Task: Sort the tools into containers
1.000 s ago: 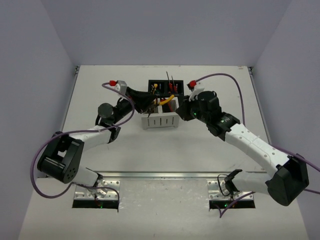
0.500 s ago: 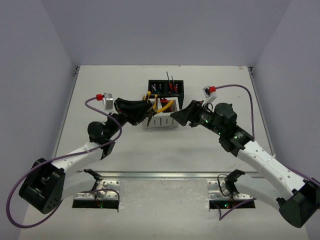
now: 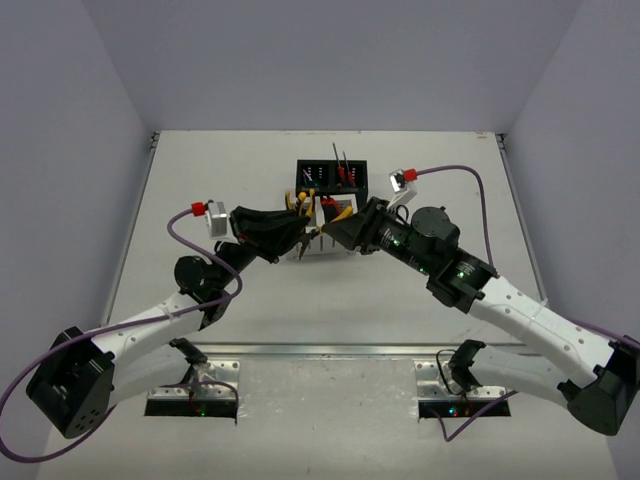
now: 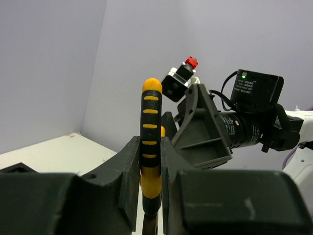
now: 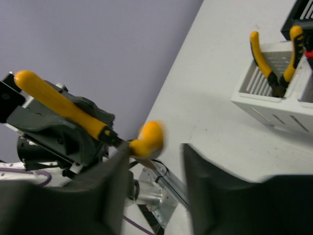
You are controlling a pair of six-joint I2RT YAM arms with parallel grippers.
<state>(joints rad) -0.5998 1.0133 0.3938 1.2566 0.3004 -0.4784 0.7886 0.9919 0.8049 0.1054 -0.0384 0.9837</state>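
Observation:
My left gripper (image 3: 302, 237) is shut on one yellow-and-black pliers (image 4: 150, 128), held up in the air in front of the white slotted box (image 3: 320, 248). My right gripper (image 5: 154, 159) is open. It faces the left gripper, and the free yellow handle tip (image 5: 146, 139) of those pliers lies between its fingers (image 5: 110, 181). A second pair of pliers (image 5: 274, 63) stands in the white box (image 5: 266, 103). The black box (image 3: 331, 175) behind it holds red-handled tools (image 3: 344, 172).
The two grippers meet tip to tip just in front of the boxes at mid table. Purple cables (image 3: 455, 170) loop over both arms. Grey walls close in the table on the left, right and back.
Both grippers have pulled back from the boxes and risen. The left one carries the pliers along. The right gripper has turned to face the left and closed in on the pliers' free handle.

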